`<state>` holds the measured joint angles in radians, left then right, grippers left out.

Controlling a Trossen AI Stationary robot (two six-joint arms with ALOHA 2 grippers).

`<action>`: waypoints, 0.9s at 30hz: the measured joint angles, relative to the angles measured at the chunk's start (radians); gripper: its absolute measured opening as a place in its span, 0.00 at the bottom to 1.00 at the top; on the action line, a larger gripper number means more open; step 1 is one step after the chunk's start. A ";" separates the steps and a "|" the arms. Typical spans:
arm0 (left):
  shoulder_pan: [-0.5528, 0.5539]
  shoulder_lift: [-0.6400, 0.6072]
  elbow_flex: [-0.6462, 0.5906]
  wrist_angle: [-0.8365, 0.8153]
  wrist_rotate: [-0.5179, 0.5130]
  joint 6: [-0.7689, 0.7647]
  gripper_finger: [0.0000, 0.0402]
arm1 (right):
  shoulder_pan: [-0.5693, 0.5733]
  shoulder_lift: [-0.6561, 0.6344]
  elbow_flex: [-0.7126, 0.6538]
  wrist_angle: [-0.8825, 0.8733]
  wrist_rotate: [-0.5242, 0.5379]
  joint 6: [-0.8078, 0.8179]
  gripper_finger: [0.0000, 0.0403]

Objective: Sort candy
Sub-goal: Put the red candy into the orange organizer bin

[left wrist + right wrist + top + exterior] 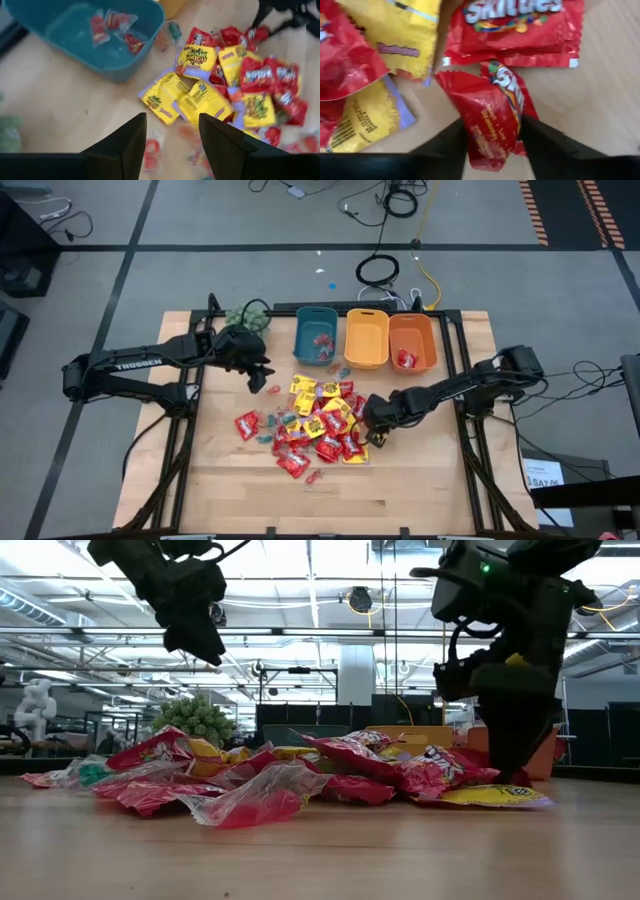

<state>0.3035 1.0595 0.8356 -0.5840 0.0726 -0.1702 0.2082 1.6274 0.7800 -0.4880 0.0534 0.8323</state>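
The candy is a pile [315, 425] of red and yellow packets and smaller pieces in the middle of the table, seen side-on in the low view [300, 775]. My left gripper [262, 377] hangs open above the table, left of the pile and near the teal bin [316, 335]. Under its fingers [172, 120] lie a few small pieces and bare wood. My right gripper [378, 425] is down at the pile's right edge, shut on a red packet [495, 110]. The teal bin holds a few small candies [112, 25]. The orange bin [411, 342] holds a red piece. My right gripper pinches a crumpled red packet between its two fingers, at the packet's near end [490, 145]. The fingers come from above, slanting down toward the pile. The packet's far end [500, 75] reaches toward another red packet; whether it is lifted clear of the table I cannot tell.
Teal, yellow [366, 337] and orange bins stand in a row at the table's far edge. A green spiky plant [245, 315] sits left of the teal bin, behind my left arm. Bare wood lies near the table's near edge and to the right of the pile.
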 joint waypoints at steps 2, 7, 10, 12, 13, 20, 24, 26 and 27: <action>0.000 0.000 0.000 0.000 -0.001 0.049 0.48 | 0.004 -0.035 -0.003 -0.030 -0.015 0.016 0.22; 0.000 0.000 0.000 0.000 -0.003 0.049 0.48 | 0.006 -0.238 -0.006 -0.175 -0.047 0.084 0.05; 0.000 0.000 0.000 0.001 -0.003 0.049 0.48 | -0.002 -0.388 -0.007 -0.281 -0.001 0.169 0.08; 0.000 0.000 0.000 0.001 -0.004 0.049 0.48 | -0.013 -0.485 -0.007 -0.324 0.057 0.228 0.07; 0.000 0.000 0.000 0.001 -0.004 0.049 0.48 | -0.023 -0.530 -0.007 -0.349 0.096 0.253 0.06; 0.000 0.000 0.000 0.001 -0.006 0.074 0.48 | -0.150 -0.757 -0.007 -0.405 0.395 0.283 0.02; 0.000 0.000 0.000 0.001 -0.006 0.074 0.48 | -0.278 -0.793 -0.007 -0.406 0.466 0.248 0.03; 0.000 0.000 0.000 0.001 -0.006 0.074 0.48 | -0.343 -0.793 -0.007 -0.397 0.469 0.185 0.03; 0.000 0.000 0.000 0.001 -0.006 0.074 0.48 | -0.372 -0.790 -0.007 -0.386 0.472 0.145 0.04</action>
<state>0.3033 1.0599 0.8356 -0.5835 0.0669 -0.0961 -0.1641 0.8372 0.7734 -0.8745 0.5256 0.9769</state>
